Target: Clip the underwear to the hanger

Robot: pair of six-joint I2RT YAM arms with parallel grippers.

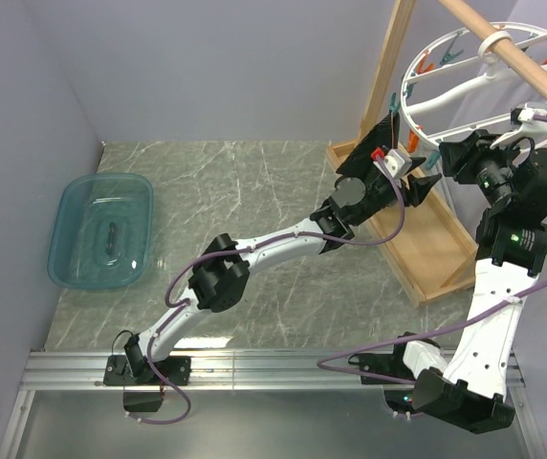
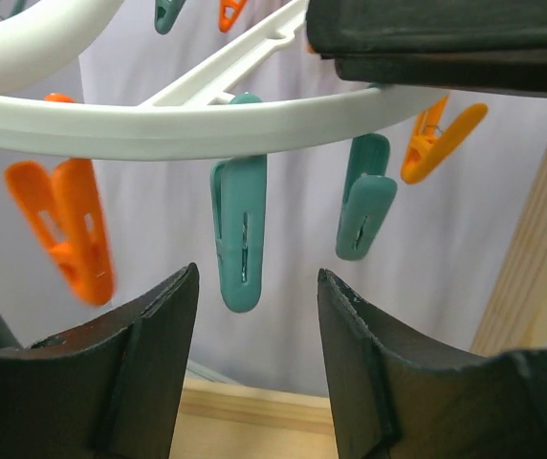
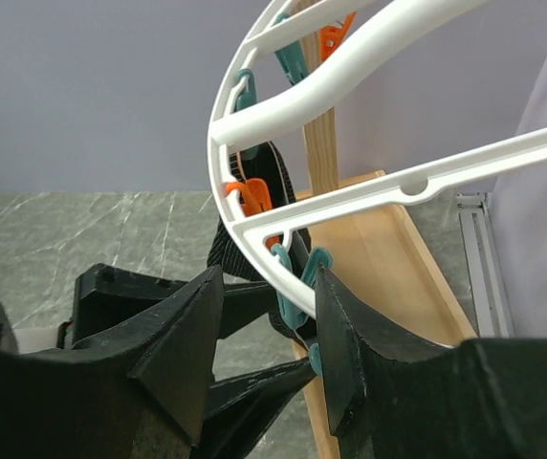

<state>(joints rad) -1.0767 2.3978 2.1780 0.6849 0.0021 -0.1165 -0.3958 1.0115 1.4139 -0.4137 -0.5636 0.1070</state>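
The white round hanger (image 1: 465, 86) hangs from a wooden bar at the top right, with orange and teal clothespins under its ring. The black underwear (image 1: 371, 148) hangs at the ring's left edge; in the right wrist view it (image 3: 254, 206) shows behind the rim (image 3: 283, 258), below an orange pin. My left gripper (image 1: 421, 182) is open just under the ring, with a teal clothespin (image 2: 238, 234) hanging above the gap between its jaws (image 2: 257, 287). My right gripper (image 1: 450, 155) is open, and its jaws (image 3: 266, 282) straddle the rim and a teal clothespin (image 3: 297, 287).
The wooden rack's base tray (image 1: 426, 244) and upright post (image 1: 388, 67) stand right below and behind the hanger. A blue plastic tub (image 1: 101, 229) sits at the far left on the marble table. My two grippers are very close together under the ring.
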